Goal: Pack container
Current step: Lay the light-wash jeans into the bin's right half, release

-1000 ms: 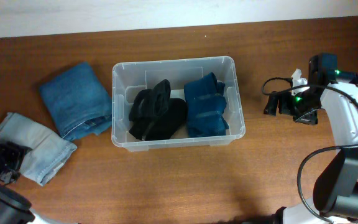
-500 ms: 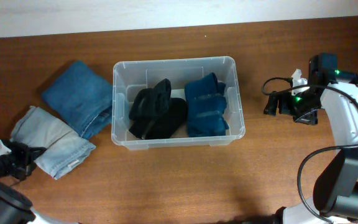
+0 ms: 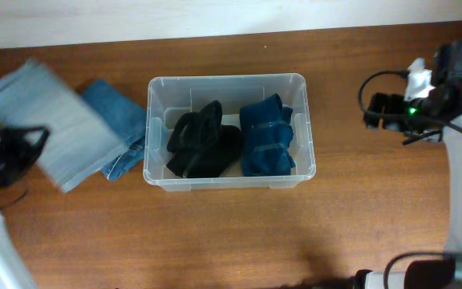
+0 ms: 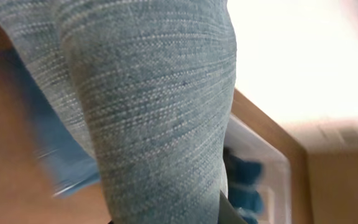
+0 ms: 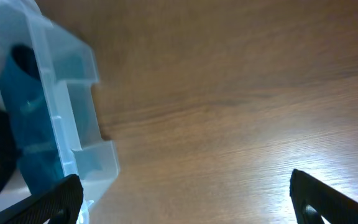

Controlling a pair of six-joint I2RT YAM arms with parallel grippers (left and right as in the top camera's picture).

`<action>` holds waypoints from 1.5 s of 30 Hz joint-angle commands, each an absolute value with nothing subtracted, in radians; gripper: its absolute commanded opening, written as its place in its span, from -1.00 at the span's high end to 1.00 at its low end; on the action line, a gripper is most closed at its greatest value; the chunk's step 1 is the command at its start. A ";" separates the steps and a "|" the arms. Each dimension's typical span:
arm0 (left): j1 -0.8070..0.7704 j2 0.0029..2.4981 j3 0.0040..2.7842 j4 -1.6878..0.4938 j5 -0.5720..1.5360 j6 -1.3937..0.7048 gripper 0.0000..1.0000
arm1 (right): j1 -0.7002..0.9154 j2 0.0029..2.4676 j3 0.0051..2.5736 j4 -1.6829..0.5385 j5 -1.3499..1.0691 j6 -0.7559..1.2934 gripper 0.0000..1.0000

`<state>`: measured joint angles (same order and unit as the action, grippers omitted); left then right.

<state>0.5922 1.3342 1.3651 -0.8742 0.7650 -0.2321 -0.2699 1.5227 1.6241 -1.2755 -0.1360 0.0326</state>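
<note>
Item: container (image 3: pixel 309 120), a clear, see-through rectangular plastic tub with rounded corners and a thick rim, standing open and upright at the middle of the brown wooden table (image 3: pixel 215 233). Contents: a crumpled black fabric garment (image 3: pixel 203 146) in the left half, touching a folded dark blue fabric garment (image 3: pixel 265 138) in the right half. Handling, as judged: light, thin-walled and stiff enough to keep its shape, but smooth and likely to skid on the wood if pushed. The rim is the place to pinch it, though packing should need no hold on it. Outstanding stock: a folded mid-blue denim garment (image 3: pixel 120 128) lying just beside the container's left wall, and a pale blue denim garment (image 3: pixel 50 112), soft and floppy, raised off the table at far left. Left gripper (image 3: pixel 24 144): pinching that pale garment, judged from the cloth hanging across the left wrist view; the jaws themselves are hidden. Right gripper (image 3: pixel 379 111): fingers spread wide, holding nothing, well apart from the container's right wall.
</note>
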 commanded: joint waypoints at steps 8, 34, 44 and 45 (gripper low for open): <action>-0.164 1.370 1.395 -0.596 0.581 -0.370 0.99 | -0.284 1.504 1.655 -1.295 -0.077 0.064 -0.97; -0.481 1.878 1.433 -0.434 0.427 -0.357 -0.98 | -0.284 1.504 1.654 -1.306 -0.077 0.061 -0.97; -0.162 1.698 1.656 -0.731 0.233 -0.260 -0.98 | -0.284 1.504 1.654 -1.305 -0.076 0.060 -0.97; -0.128 1.684 1.656 -0.746 0.183 -0.260 -0.98 | -0.284 1.504 1.654 -1.305 -0.076 0.060 -0.97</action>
